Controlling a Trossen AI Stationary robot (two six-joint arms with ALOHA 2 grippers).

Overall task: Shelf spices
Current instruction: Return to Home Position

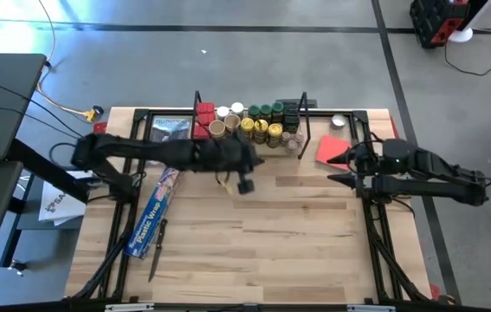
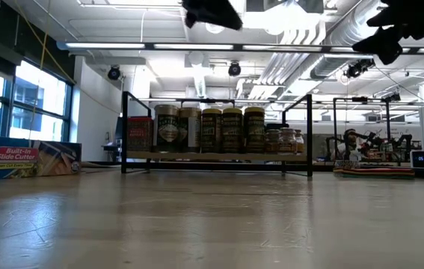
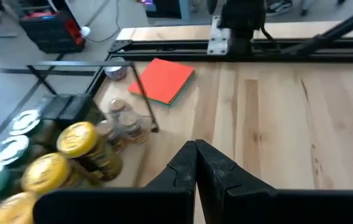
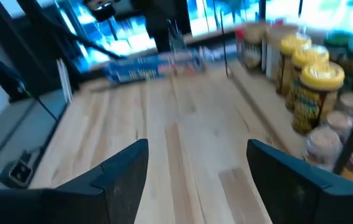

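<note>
Before the wooden shelf (image 2: pixel 219 156), left tool (image 1: pixel 245 185) seems pinched.

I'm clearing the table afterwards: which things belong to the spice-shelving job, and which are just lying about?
Job: spices, already on the shelf; left gripper, shut, raised in front of it; right gripper, open, raised on the right.
Lying about: blue plastic-wrap box; red sheet.

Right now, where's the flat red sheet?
In the high view, the flat red sheet lies on the table's right side. It is just outside the shelf's right-end wire upright, beside the small jars.
</note>
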